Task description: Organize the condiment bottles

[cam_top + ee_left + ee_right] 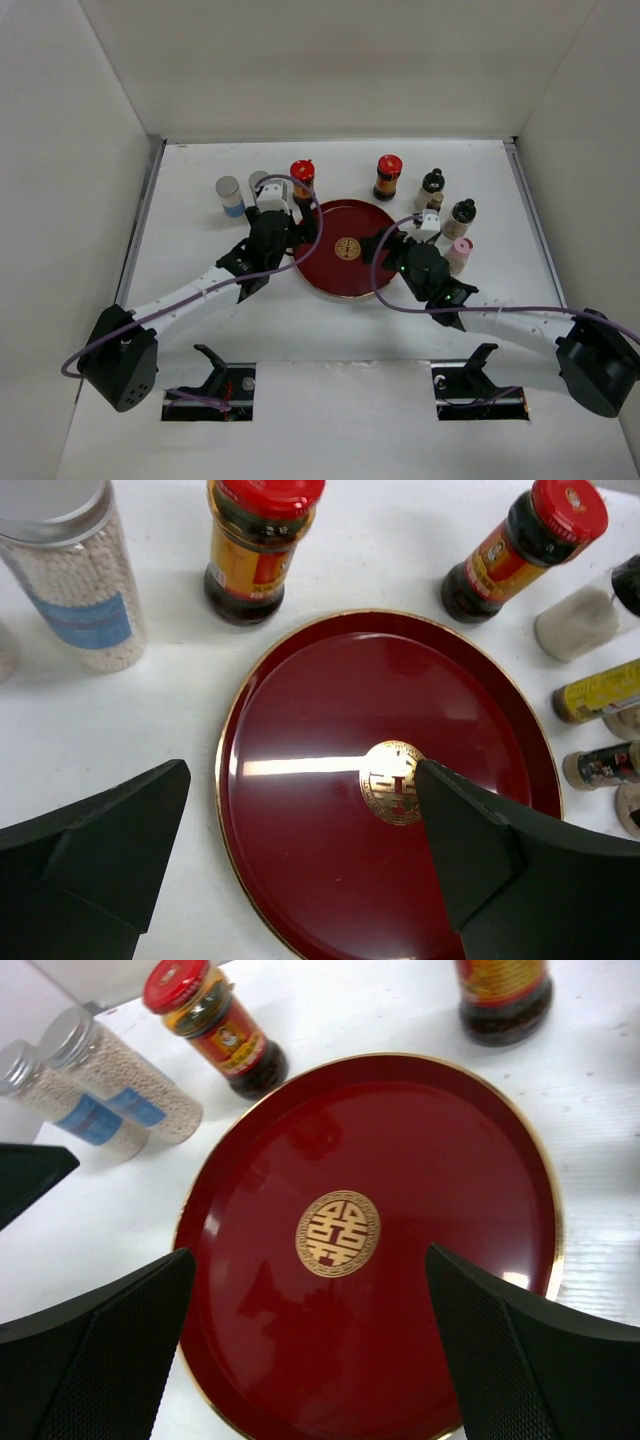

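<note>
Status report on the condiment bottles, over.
Left gripper open, empty. Right gripper open, empty. Condiment bottles all outside tray, none loaded. Nothing blocking the tray.

Widest lane is at the far rim of the tray (333, 278), a big gap between the left red-capped jar (302, 178) and the right red-capped jar (388, 176). Left side is tighter: two silver-capped cylinders (231, 196) stand close together beside that left jar. Right side is the crowded bit (black-capped bottles (462, 215) and pink shaker (459, 254) bunched just off the rim). The left gripper (300, 780) and right gripper (310, 1252) hang spread wide over opposite tray edges, narrowing the middle.
</note>
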